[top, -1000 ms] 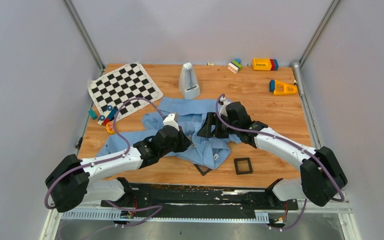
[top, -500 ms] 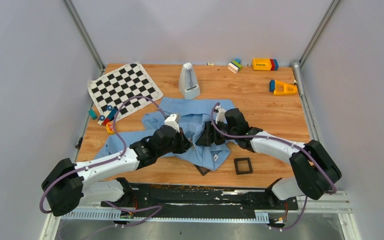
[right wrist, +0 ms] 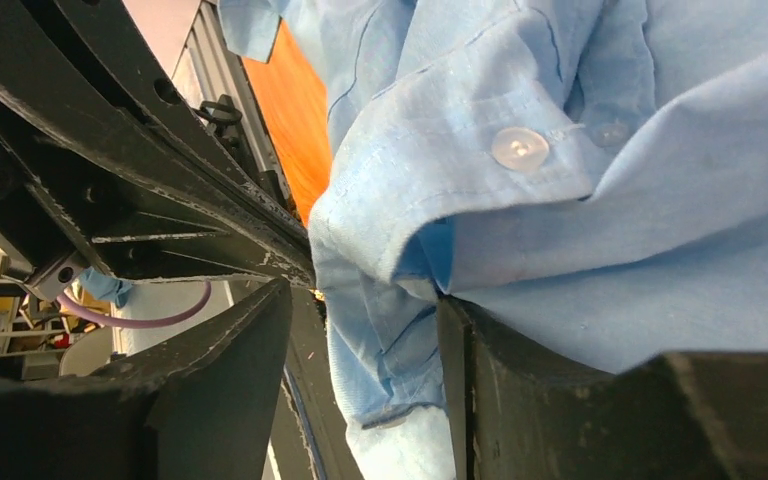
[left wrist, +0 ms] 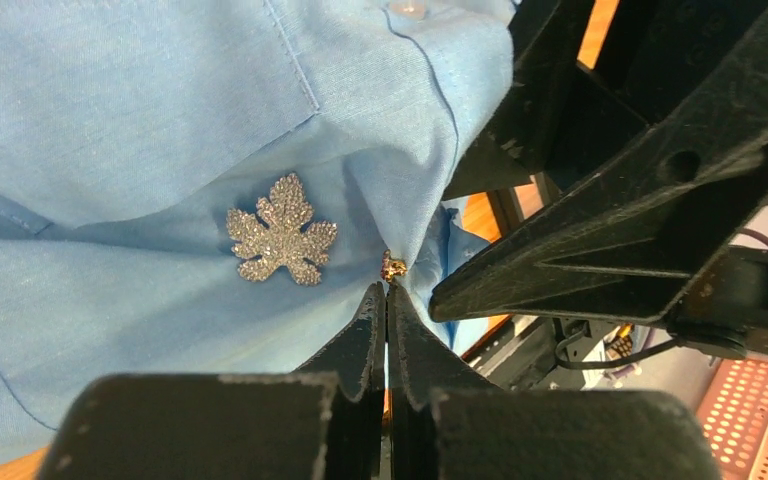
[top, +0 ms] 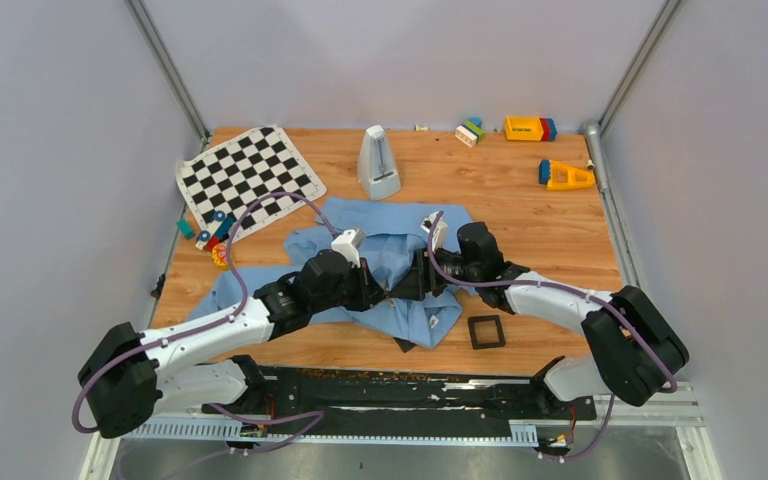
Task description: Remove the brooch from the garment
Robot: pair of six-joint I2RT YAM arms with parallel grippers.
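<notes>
A silver glittery leaf brooch (left wrist: 280, 243) is pinned on the light blue shirt (top: 390, 245), and shows only in the left wrist view. A small gold piece (left wrist: 392, 267) sits at a fold edge just right of it. My left gripper (left wrist: 387, 288) is shut, its tips touching that gold piece; I cannot tell if they pinch it. In the top view it (top: 378, 293) lies on the shirt's front part. My right gripper (right wrist: 365, 300) is open, with a buttoned fold of the shirt (right wrist: 520, 200) between its fingers. It (top: 415, 285) faces the left gripper closely.
A checkered board (top: 248, 175) lies at the back left, with small coloured pieces (top: 210, 235) by its near corner. A grey metronome (top: 378, 162) stands behind the shirt. A black square frame lies near the front edge. Toy blocks (top: 530, 128) are at the back right.
My right gripper has moved toward the front, close up against the left gripper. My left arm has shifted slightly, keeping its place on the shirt.
</notes>
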